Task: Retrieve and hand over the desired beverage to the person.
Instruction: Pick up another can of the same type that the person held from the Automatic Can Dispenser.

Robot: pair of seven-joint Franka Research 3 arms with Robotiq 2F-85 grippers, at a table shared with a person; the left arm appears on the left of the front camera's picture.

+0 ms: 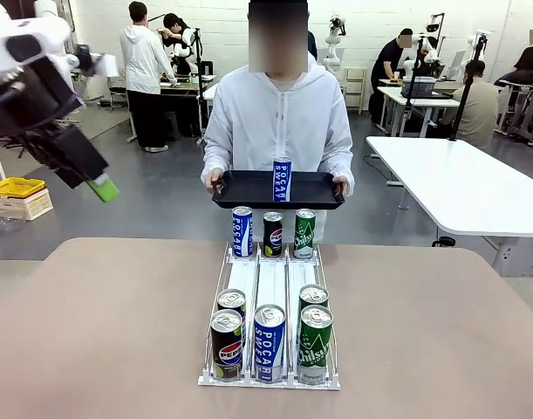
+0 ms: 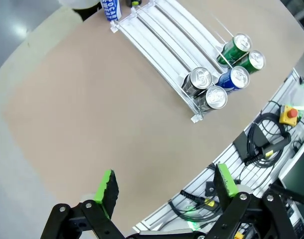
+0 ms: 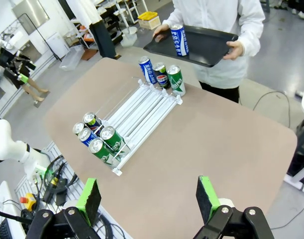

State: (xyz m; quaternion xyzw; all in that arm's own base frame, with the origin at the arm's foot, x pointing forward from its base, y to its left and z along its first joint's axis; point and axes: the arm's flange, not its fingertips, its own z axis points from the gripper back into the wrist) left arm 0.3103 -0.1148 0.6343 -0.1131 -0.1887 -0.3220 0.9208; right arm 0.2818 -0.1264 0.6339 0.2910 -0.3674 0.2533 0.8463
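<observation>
**Left gripper** (image 2: 166, 185): the jaws are spread wide and the green pads (image 2: 107, 191) stand well apart with nothing between them. The gripper hangs high above the left side of the tan, round-cornered tabletop (image 1: 100, 332), apart from every object.

**Right gripper** (image 3: 148, 198): the jaws are likewise wide and hold nothing. It is raised above the robot-side edge of the tabletop.

**White three-lane wire rack** (image 1: 271, 278): it lies on the middle of the tabletop and runs from the robot's side toward the far edge. All its cans stand upright.

- Near end, left lane: a black Pepsi can (image 1: 226, 343), with a second can (image 1: 232, 303) directly behind it whose label cannot be read.
- Near end, middle lane: one blue Pocari Sweat can (image 1: 269, 342).
- Near end, right lane: a green soda can (image 1: 315, 343), with a second green can (image 1: 313, 297) directly behind it.
- Far end, one can per lane, left to right: a blue far-end can (image 1: 242, 231), a black far-end can (image 1: 273, 233) and a green far-end can (image 1: 304, 232).

**Person** (image 1: 279, 113): wears a white hooded zip jacket and stands beyond the far edge of the tabletop. One hand (image 1: 215, 182) grips each short end of a black rectangular tray (image 1: 240, 199), which is held level.

**Tray contents**: one blue-and-white beverage can (image 1: 282, 179) stands upright near the tray's middle. The tray sits just beyond the far-end cans and does not touch them.
</observation>
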